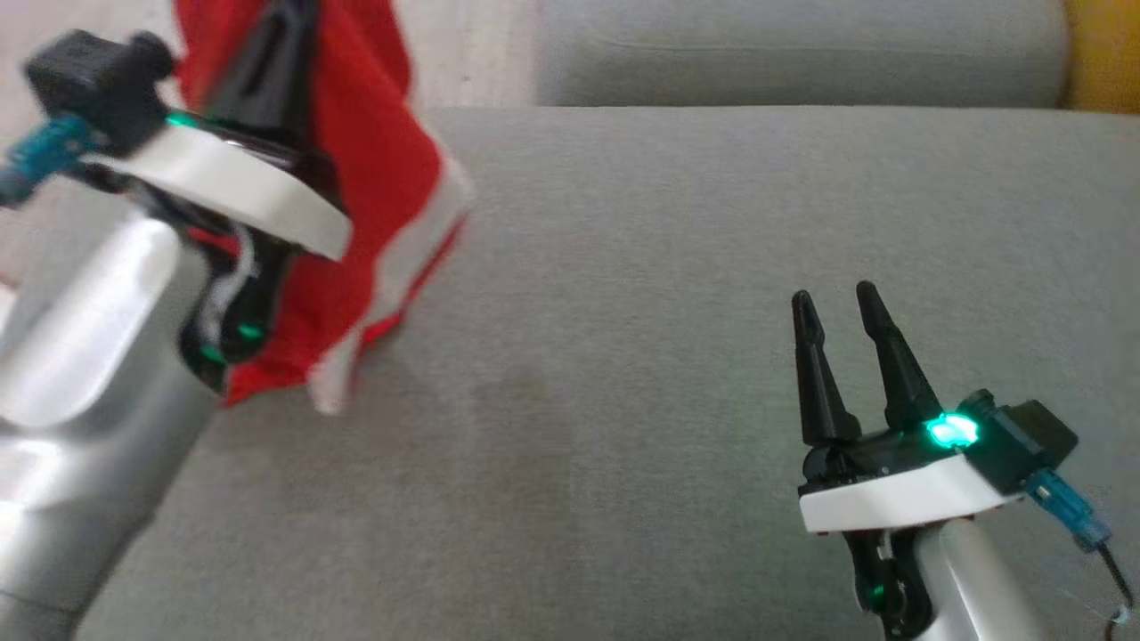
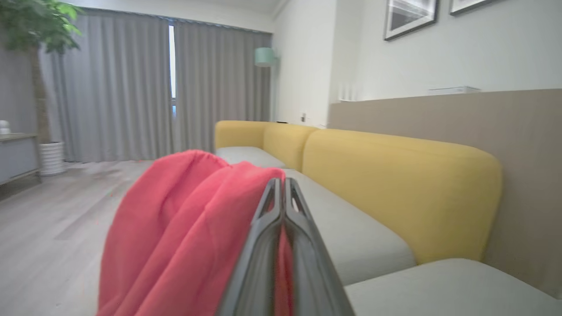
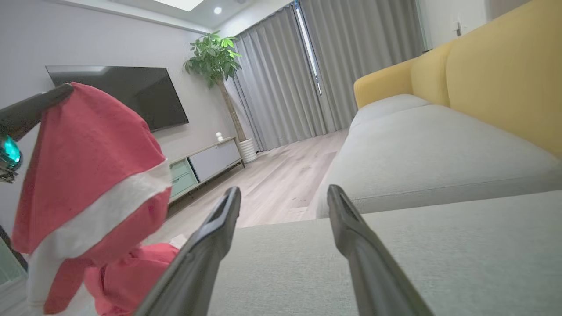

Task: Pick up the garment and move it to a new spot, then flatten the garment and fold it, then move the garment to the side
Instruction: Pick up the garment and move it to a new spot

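Observation:
The garment (image 1: 383, 178) is a red cloth with a white band, and it hangs in the air over the left end of the grey sofa seat (image 1: 668, 267). My left gripper (image 1: 283, 36) is raised at the upper left and shut on the garment's top edge. In the left wrist view the closed fingers (image 2: 281, 182) pinch the red cloth (image 2: 175, 228), which drapes down to the left. My right gripper (image 1: 833, 303) stands open over the seat's right part with nothing between its fingers. From the right wrist view (image 3: 283, 195) the hanging garment (image 3: 88, 145) is off to the left, its lower end bunched near the seat edge.
A yellow backrest (image 2: 395, 184) runs along the sofa's far side. A second grey seat cushion (image 1: 802, 53) lies beyond the first. Wooden floor (image 3: 272, 175), a low cabinet (image 3: 206, 162), a wall TV (image 3: 131, 96) and a potted plant (image 3: 215, 61) lie past the sofa's left end.

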`<state>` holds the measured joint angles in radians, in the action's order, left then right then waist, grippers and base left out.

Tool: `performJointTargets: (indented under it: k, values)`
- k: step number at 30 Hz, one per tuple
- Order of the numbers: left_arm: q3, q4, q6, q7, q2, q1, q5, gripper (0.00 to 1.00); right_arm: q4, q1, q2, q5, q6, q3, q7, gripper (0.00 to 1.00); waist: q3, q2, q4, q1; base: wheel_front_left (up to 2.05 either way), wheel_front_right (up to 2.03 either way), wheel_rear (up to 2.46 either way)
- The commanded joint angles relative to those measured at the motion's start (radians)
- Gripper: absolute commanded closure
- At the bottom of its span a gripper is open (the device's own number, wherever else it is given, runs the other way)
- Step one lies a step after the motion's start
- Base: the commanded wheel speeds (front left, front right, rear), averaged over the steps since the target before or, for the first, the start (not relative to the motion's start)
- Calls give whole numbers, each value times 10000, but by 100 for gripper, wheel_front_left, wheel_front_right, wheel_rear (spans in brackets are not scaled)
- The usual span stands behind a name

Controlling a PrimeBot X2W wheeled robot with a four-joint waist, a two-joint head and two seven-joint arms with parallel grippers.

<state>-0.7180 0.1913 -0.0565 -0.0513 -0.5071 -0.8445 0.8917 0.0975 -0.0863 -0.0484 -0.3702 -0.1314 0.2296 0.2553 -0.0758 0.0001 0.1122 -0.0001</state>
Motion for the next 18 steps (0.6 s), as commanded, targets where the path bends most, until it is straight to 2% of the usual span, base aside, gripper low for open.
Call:
performJointTargets:
  k: [1, 11, 18]
  values:
    - [378, -443, -120, 79, -243, -390, -117, 100, -422, -263, -18, -71, 7, 234, 65, 0, -181, -1, -598, 1, 0, 0, 0]
    - [-392, -933, -209, 567, 634, -889, -442, 100, -988, -891, -18, -391, 7, 51, 65, 0, -1225, -1, -3136, 1, 0, 0, 0]
    - [-897, 110, 45, 690, 1049, -1609, -943, 100, -1397, -1115, -18, -801, 7, -15, 65, 0, -2021, -1, -4581, 1, 0, 0, 0]
